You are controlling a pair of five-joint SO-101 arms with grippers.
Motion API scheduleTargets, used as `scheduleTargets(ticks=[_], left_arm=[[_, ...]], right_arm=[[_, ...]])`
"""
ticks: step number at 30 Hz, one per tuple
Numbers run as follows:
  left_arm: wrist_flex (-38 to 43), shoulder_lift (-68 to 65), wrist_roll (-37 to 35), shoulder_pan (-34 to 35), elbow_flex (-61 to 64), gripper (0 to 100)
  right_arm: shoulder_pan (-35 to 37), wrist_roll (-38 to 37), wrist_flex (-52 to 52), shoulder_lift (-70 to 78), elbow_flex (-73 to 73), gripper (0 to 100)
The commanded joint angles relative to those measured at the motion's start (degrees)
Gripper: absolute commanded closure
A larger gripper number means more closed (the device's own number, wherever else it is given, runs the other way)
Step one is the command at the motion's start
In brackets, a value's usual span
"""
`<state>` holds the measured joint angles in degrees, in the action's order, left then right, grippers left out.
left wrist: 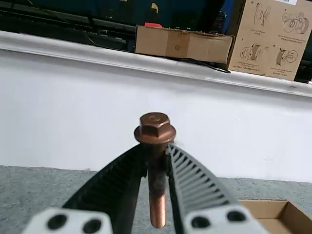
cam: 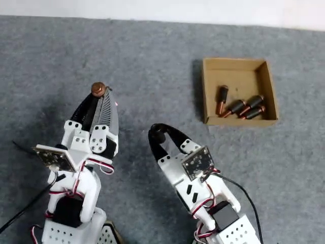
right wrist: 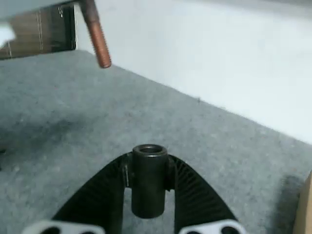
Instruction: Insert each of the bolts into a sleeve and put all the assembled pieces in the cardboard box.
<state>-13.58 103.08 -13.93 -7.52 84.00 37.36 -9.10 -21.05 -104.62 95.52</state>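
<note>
The left gripper (left wrist: 156,148) is clamped on a copper-coloured bolt (left wrist: 155,129), pinching the smooth shank just under the hexagonal flanged head. The bolt stands upright with its head above the fingertips and its rounded end hanging free between them. The fingers (left wrist: 195,180) are plastic, one black and one grey, ribbed on their inner faces. Beside it, the right gripper (right wrist: 147,163) is closed around a short, matte black sleeve (right wrist: 147,180), a plain cylinder held upright with its open bore facing up. The bolt and sleeve are apart, with the bolt's shank higher and off to one side of the sleeve. Both arms have white plastic bodies with red and white wires (cam: 104,165) looped at the wrists. They stand over a grey, felt-like mat (cam: 152,61) with a fine, fuzzy nap. Well off to the right arm's far side sits the shallow, square cardboard box (cam: 205,91), which holds four assembled pieces (cam: 251,103) lying on their sides in a loose cluster. Beyond the mat rises a plain white wall (left wrist: 146,87), topped by a ledge (left wrist: 73,46) carrying brown cartons (left wrist: 183,44).
</note>
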Motion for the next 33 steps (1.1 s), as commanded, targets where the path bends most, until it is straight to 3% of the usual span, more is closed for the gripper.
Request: scheduleTargets(ticks=[1, 11, 33], left_arm=[[4.0, 0.6, -6.6, -6.2, 3.2, 99], [4.2, 0.6, -9.9, -19.1, 5.8, 99], [3.9, 0.6, -9.9, -20.0, 7.1, 99]], right_arm=[[0.6, -0.6, -0.7, -0.7, 6.1, 99.4], [0.6, -0.6, -2.2, -0.7, 6.1, 99.4], [0.2, -0.6, -2.4, -0.7, 6.1, 99.4]])
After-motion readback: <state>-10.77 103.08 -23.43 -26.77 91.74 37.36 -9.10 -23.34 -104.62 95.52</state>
